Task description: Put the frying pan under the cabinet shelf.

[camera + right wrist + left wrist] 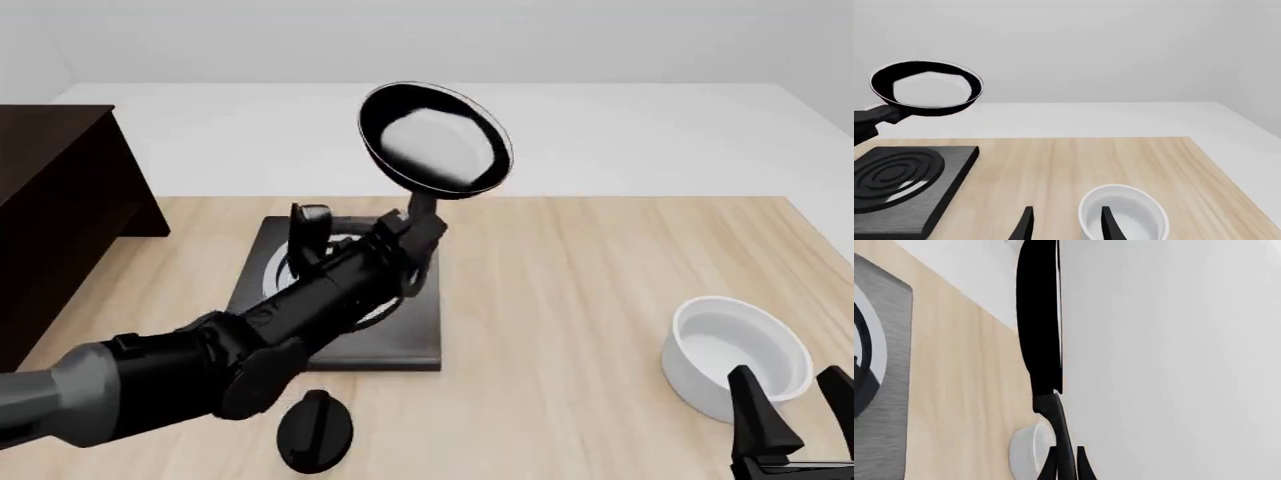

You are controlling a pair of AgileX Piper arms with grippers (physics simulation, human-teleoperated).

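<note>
1. In the left wrist view I look along the left fingers [1066, 462], which are closed on the thin handle of the frying pan [1039, 320]. The pan shows edge-on as a dark slab against the pale wall. Past it I see the counter [961, 390], a corner of the stove plate [884, 365] and part of the white bowl [1029, 450].

2. In the front view the left arm [267, 330] reaches forward over the stove plate [354, 320] and holds the frying pan [435, 139] up in the air, well clear of the counter [574, 290], its inside tilted toward the camera. The cabinet [60, 210] stands at the far left, well apart from the pan. A black knob [315, 430] lies near the front edge. The right fingers [790, 420] hover just beside the bowl [737, 355], spread apart and holding nothing.

3. In the right wrist view the right fingers [1064, 222] are spread, one on either side of the bowl's [1124, 212] left rim as seen from here, though I cannot tell whether they touch it. The frying pan [926, 90] hangs above the stove plate [907, 175].

4. My read: the pick-up and lift are done. The carry toward the cabinet, the lowering and the slide under its top board are all left.
</note>
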